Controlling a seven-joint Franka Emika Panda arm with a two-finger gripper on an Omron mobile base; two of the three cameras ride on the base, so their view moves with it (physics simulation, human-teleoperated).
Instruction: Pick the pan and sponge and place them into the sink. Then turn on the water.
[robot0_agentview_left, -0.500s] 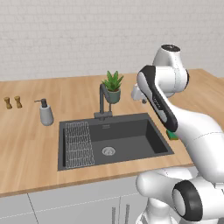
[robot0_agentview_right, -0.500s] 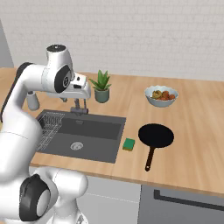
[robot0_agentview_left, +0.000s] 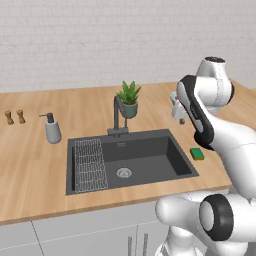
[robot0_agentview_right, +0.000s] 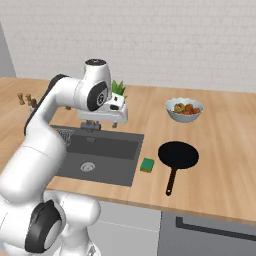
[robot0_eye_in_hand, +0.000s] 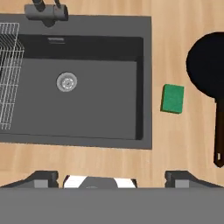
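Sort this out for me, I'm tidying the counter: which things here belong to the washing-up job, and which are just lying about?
Job: pan, sponge, sink, faucet, open gripper.

Lying about: potted plant, soap dispenser, bowl of food, two small shakers.

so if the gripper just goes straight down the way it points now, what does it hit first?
Probably the floor of the dark grey rectangular sink, though depth is unclear. The gripper points down, fingers apart.

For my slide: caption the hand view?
Open gripper above the counter, with sink, sponge and pan below.
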